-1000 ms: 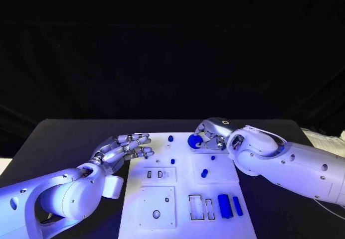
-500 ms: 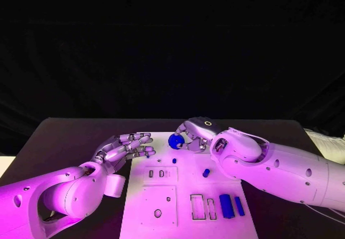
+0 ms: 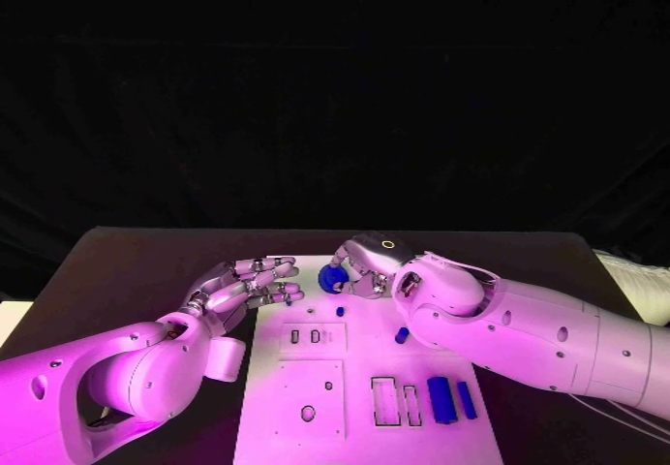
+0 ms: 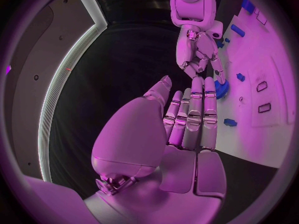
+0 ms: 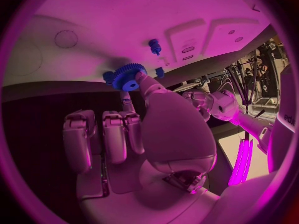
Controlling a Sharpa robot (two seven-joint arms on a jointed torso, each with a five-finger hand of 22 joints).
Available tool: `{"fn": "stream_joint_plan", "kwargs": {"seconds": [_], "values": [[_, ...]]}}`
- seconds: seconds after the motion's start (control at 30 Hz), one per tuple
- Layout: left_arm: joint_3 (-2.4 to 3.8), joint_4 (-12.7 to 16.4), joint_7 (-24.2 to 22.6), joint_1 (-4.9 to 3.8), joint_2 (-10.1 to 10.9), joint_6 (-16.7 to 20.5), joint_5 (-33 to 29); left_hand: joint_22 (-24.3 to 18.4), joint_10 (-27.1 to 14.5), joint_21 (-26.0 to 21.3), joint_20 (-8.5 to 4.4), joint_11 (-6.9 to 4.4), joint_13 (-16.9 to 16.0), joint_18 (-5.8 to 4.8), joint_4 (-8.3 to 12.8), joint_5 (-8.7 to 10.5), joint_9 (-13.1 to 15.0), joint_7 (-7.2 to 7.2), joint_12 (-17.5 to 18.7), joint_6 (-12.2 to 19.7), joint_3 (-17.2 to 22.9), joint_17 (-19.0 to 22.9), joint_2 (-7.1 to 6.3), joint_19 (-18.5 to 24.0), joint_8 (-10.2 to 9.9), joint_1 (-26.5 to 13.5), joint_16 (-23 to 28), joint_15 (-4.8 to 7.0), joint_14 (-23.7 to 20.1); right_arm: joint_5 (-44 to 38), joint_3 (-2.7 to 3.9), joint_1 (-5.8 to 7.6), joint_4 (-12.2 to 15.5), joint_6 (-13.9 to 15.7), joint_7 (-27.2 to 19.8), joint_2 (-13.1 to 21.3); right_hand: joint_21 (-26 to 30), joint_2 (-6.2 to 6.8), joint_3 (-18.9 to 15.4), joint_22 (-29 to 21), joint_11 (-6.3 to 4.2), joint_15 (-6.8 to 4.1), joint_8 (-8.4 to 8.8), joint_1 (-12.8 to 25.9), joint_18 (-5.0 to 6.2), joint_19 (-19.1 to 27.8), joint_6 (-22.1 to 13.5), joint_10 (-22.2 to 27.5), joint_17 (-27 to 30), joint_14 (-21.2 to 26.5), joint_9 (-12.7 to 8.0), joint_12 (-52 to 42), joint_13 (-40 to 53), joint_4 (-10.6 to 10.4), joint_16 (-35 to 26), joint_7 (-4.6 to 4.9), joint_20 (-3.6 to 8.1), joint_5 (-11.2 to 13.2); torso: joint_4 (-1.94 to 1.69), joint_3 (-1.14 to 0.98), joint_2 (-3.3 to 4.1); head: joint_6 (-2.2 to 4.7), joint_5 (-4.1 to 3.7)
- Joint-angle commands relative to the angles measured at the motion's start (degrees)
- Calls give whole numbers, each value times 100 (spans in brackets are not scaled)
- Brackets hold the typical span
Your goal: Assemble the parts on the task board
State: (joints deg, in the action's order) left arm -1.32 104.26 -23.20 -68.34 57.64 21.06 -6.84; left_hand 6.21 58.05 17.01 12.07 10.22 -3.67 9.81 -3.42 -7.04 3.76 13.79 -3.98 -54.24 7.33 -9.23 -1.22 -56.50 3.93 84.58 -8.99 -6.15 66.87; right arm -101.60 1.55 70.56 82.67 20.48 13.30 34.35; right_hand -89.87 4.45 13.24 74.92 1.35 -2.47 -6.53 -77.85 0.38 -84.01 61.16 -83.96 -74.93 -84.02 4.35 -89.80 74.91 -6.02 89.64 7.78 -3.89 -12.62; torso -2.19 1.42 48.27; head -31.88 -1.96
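I see the task board [image 3: 366,402] running down the lower middle of the head view, white and flat, with rectangular pockets and small holes cut into it. My right hand [image 3: 366,263] sits just below centre, at the board's far end, and it is clamped on a blue gear [image 3: 331,279]; the right wrist view shows the gear [image 5: 129,77] pinched at its toothed rim between fingertips. My left hand [image 3: 249,286] hovers left of centre beside the board's edge, fingers apart and holding nothing. Two blue bars [image 3: 448,399] lie at the lower right of the board, and small blue pegs [image 3: 401,335] stand nearer its middle. I judge the gear to be light, rigid plastic: the teeth give purchase, but a rim pinch lets it tilt, so I would keep it level and seat it gently.
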Motion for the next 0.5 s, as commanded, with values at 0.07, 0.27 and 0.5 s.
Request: {"fn": "stream_joint_plan", "kwargs": {"seconds": [0.07, 0.27, 0.5], "values": [[4, 11, -18, -6, -16, -128, -5, -10, -34, -22, 16, 5, 7, 49, 43, 17, -5, 6, 7, 42, -3, -6, -26, 11, -20, -3, 19, -29, 9, -119, -12, -10, -128, -254, 52, -78, -13, -5, 10, 1508, 2, -4, 29, 84, -38, -599, 331, -604, -1507, -598, 119, -20, 1509, -14, 36, -175, 25, 60, 1, -4, 0, -11, 8], [4, 8, -11, -6, -18, -129, -5, -10, -34, -22, 16, 5, 7, 49, 43, 17, -5, 6, 7, 42, -3, -6, -26, 11, -20, -3, 19, -29, 9, -114, -27, -24, -244, -375, 69, -166, -13, 112, -79, 1508, 64, 47, 171, 332, -38, -599, 197, -604, -1507, -598, 88, -20, 1509, -130, 36, -104, -13, 563, 5, -4, -2, -13, 15], [4, 11, -4, -6, -16, -132, -5, -10, -34, -22, 16, 5, 7, 49, 43, 17, -5, 6, 7, 42, -3, -6, -26, 11, -20, -3, 19, -29, 9, -108, -36, -28, -300, -422, 149, -200, -13, 355, -516, 1508, 155, 124, 308, 846, -38, -599, -192, -604, -1507, -598, -7, -20, 1509, -639, 36, -6, -83, 985, 9, -2, 0, -17, 15]]}}
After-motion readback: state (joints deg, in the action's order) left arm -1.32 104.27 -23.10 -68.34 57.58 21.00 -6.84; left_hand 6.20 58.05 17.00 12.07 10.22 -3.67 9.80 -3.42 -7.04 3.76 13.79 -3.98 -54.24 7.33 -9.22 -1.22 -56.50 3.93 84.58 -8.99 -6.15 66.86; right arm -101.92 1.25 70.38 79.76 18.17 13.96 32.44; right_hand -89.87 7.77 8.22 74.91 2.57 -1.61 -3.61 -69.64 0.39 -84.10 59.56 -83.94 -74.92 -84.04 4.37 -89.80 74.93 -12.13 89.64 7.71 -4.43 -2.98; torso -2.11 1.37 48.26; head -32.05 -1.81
